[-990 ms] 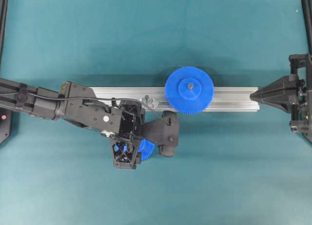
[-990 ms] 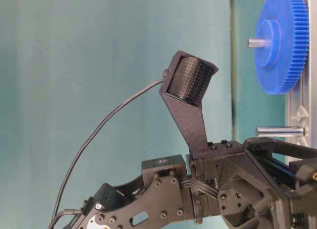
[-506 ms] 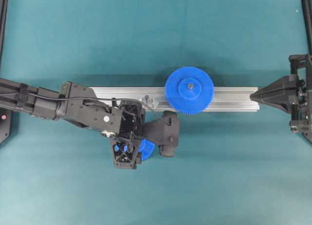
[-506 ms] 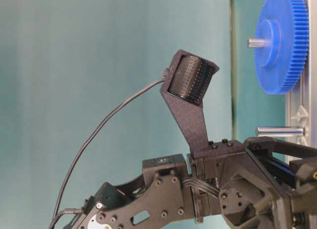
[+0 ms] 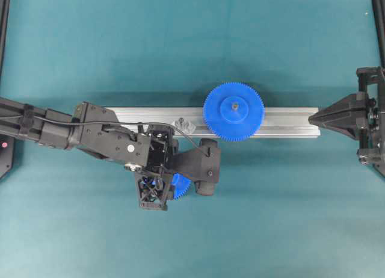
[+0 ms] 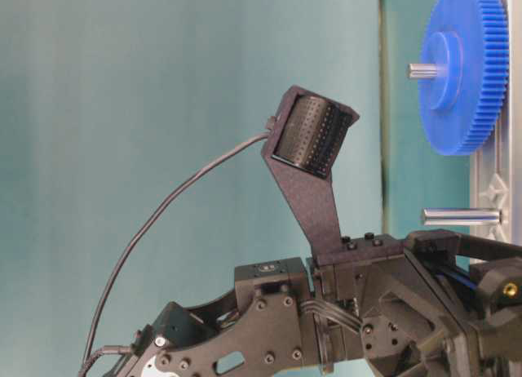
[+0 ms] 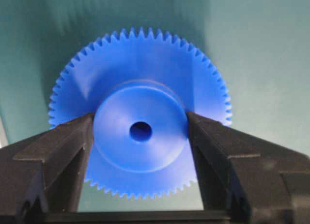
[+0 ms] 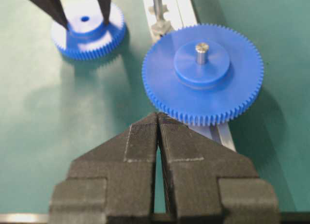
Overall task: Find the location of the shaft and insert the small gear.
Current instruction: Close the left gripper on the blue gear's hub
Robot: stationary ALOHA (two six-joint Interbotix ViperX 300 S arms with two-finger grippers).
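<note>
The left end effector (image 7: pixel 139 132) is being shown with its fingers (image 7: pixel 58 151) pressed against both sides of the hub of the small gear (image 7: pixel 140 132), which is lying flat on the tabletop (image 5: pixel 271 218) just beside the rail (image 5: pixel 289 123) carrying the shaft (image 8: pixel 157 3), while the right end effector (image 8: pixel 158 121) is being held together.

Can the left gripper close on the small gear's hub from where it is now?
Probably yes. The left gripper already straddles the hub of the small gear, its fingers at either side, nothing between. The gear lies flat on the table.
</note>
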